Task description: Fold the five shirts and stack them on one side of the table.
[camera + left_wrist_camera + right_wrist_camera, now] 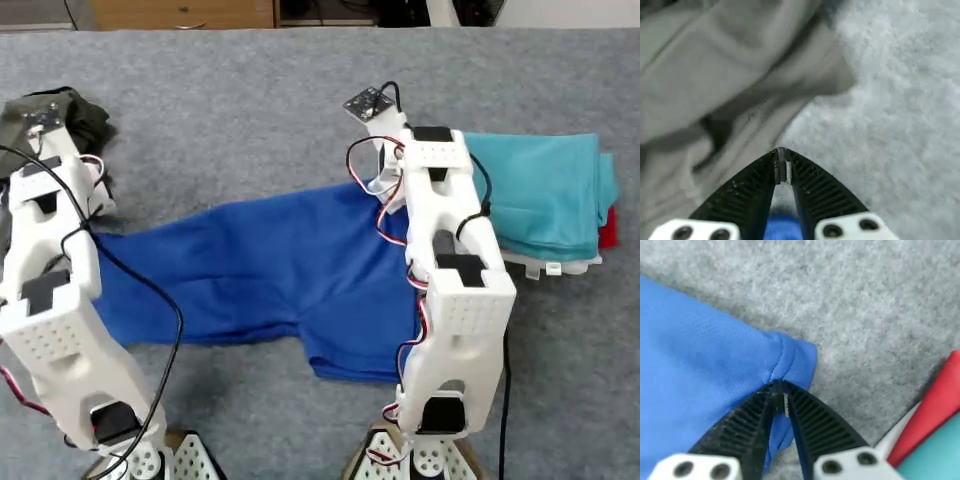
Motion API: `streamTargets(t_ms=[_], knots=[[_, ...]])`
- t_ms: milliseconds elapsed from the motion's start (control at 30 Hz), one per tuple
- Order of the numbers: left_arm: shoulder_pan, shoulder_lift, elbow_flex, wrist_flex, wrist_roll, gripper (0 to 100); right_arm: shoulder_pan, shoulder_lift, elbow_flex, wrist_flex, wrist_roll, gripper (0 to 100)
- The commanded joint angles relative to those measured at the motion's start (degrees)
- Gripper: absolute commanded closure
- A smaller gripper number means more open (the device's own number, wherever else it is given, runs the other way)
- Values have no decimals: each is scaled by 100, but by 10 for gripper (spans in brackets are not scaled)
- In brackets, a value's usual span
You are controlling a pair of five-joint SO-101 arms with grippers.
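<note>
Right gripper [781,392] is clamped tight on a corner of the blue shirt [250,270], and you can see the cloth puckering into the closed tips at the hemmed edge, a good pinch for lifting or flipping that side over. Out to the widest thing now: the grey felt table [250,90] carries everything, and its nap likely drags on fabric, so a lift looks a safer bet than a slide. Sprawled across the middle is that blue shirt, folded in half lengthwise, reaching from the left arm's side right across under the right arm, the one being worked by my reading. Over at the right edge sits the stack, teal shirt [545,195] folded on top, a red shirt [607,228] peeking out beneath it and a white shirt [560,265] at the bottom, so that is the chosen side and three look done. Far left corner, the olive shirt [85,115] lies crumpled, parked clear of the folding area, waiting its turn. And the left gripper [781,167]: tips pressed together over the table just beside the olive heap, blue cloth showing in the gap behind them, though whether any of it is pinched I cannot tell
</note>
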Motion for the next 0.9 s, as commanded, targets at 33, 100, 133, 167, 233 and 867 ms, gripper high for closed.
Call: streamTargets(t_ms=[33,100,133,167,233,867], knots=[[-149,207,-607,229,18,980,-84,-48,-277,26,-53,996],[-141,154,-826,800,18,980,-84,-48,-277,26,-35,996],[-114,110,-976,1143,18,980,-84,-48,-277,26,-35,996],[-105,40,-1152,1530,18,980,-84,-48,-277,26,-26,996],[-35,-163,-1609,2365,18,980,-84,-48,-277,26,-18,996],[246,1121,-2426,3393,18,980,-92,-48,-277,26,-9,996]])
